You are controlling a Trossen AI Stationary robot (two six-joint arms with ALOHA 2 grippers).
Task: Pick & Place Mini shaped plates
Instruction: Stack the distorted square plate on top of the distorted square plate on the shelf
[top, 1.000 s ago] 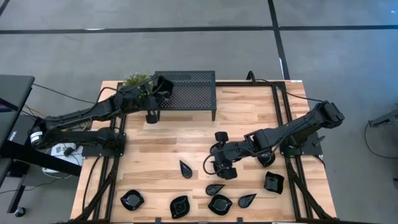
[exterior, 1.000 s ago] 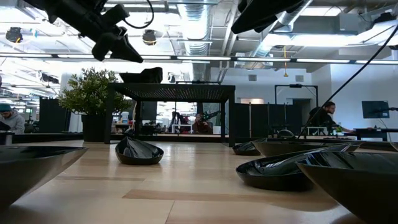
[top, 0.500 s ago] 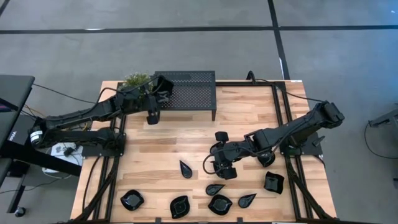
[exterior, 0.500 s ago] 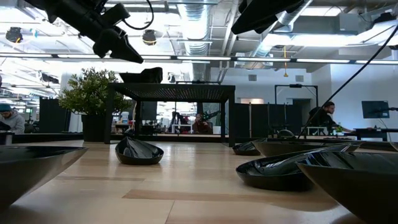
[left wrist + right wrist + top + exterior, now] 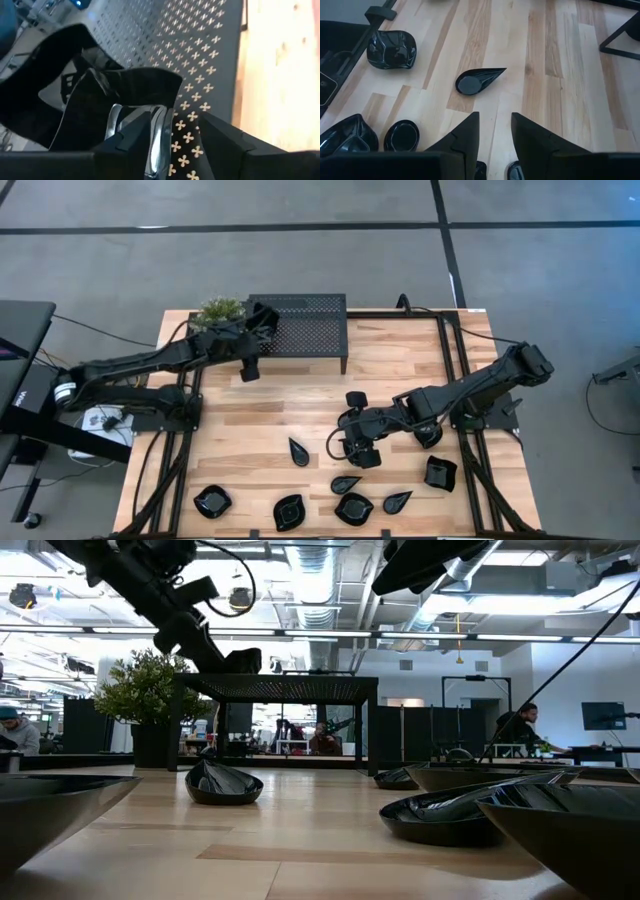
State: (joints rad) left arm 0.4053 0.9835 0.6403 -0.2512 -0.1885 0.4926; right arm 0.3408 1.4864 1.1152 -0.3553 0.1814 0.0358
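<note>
Left claw [image 5: 252, 367], fingers spread, hangs at the left end of the black perforated metal stand [image 5: 305, 325], where a glossy black square dish [image 5: 120, 107] rests just ahead of its fingertips; right claw [image 5: 337, 448], parted and empty, hovers over the wooden surface [image 5: 250, 430] near a teardrop-shaped black plate [image 5: 298, 451]

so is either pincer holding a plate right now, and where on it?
Neither. The left pincer stands open over the perforated stand, a plate resting there. The right pincer is open above the table, empty.
</note>
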